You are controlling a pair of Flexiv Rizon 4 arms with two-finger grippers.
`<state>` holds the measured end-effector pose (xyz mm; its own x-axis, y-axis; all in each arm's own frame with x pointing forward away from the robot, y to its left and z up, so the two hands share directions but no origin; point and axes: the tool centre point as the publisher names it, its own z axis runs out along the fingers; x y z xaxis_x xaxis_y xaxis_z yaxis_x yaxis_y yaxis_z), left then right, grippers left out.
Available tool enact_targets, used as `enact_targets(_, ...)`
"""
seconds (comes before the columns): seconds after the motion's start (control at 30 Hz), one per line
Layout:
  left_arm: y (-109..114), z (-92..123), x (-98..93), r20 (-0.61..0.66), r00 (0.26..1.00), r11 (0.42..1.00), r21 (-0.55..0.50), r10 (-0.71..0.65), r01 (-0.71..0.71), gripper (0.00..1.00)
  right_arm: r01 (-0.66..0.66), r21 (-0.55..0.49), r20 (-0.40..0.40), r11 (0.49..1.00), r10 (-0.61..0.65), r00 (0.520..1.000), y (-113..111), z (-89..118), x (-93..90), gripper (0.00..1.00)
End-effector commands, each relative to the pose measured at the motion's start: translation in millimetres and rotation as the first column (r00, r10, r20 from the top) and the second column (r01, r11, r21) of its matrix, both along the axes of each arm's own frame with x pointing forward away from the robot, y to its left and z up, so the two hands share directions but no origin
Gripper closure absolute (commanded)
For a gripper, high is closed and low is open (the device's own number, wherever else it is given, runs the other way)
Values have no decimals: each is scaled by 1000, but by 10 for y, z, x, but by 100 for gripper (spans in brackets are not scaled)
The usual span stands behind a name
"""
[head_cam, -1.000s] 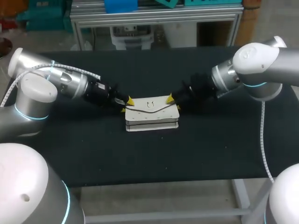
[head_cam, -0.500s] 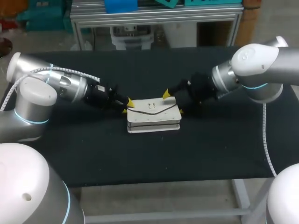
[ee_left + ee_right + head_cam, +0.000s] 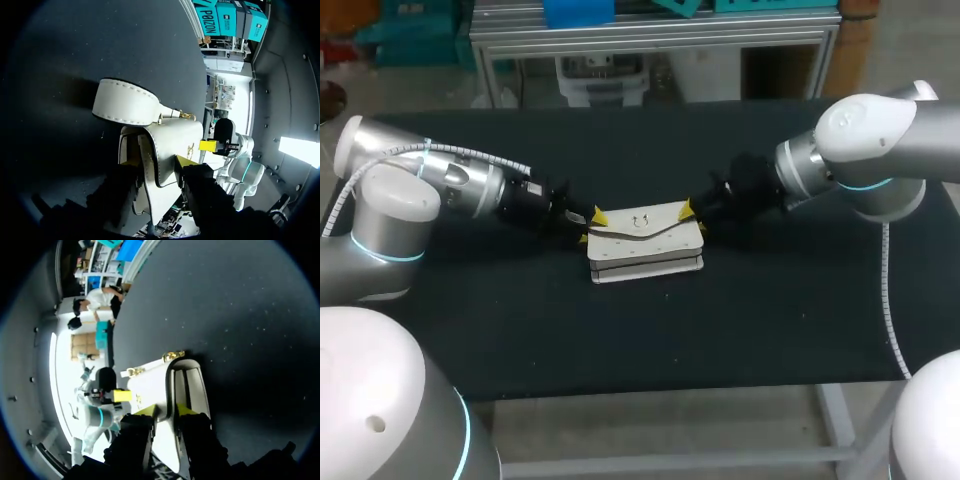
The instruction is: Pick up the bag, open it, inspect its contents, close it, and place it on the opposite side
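Pinching flap [image 3: 640,224] of bag [image 3: 646,263] at both ends: left tool [image 3: 594,222] and right tool [image 3: 690,215] each clamp it, bag lying mid-counter [image 3: 620,340]. Risk: uneven lift twists flap, thin edge slips from one tool, bag drags sideways.

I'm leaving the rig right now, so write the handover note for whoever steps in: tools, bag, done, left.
The left tool is shut on the flap of the bag, at the flap's left corner.
The right tool is shut on the flap's right corner.
The bag's body rests mid-table, with the flap down over its front.
Done: flap gripped.
Left: open the bag, inspect the contents, close the bag, place it on the opposite side.
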<state>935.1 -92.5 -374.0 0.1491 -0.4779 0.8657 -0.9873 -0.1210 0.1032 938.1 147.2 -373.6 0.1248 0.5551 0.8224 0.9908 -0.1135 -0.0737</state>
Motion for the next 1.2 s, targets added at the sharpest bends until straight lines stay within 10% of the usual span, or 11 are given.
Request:
enact_targets(0.03,-76,69,-66,13,1000,1000,5,11,-11,12,4,-4,4,1000,-4,1000,33,52,-53,100)
enact_targets(0.1,-82,81,-76,15,1000,1000,4,10,-10,12,2,-3,1,1000,-2,1000,33,33,-54,95)
enact_targets(0.23,-80,72,-84,13,1000,1000,-5,14,-13,20,3,5,-23,1000,-3,1000,25,-42,-63,0)
enact_targets(0.57,-40,-123,-48,-30,999,999,-39,31,-32,38,9,5,-51,1000,-9,999,24,-152,-81,0)
enact_targets(0.67,-43,-124,-47,-35,999,999,-41,32,-34,65,12,5,-56,1000,-12,998,23,-161,-85,0)
enact_targets(1.07,-142,195,-117,17,1000,1000,-21,14,-14,78,13,8,-32,1000,-12,999,8,-50,-63,8)
enact_targets(1.2,-156,235,-129,25,999,1000,-7,22,-22,100,13,6,-23,1000,-13,1000,-7,-9,-61,29)
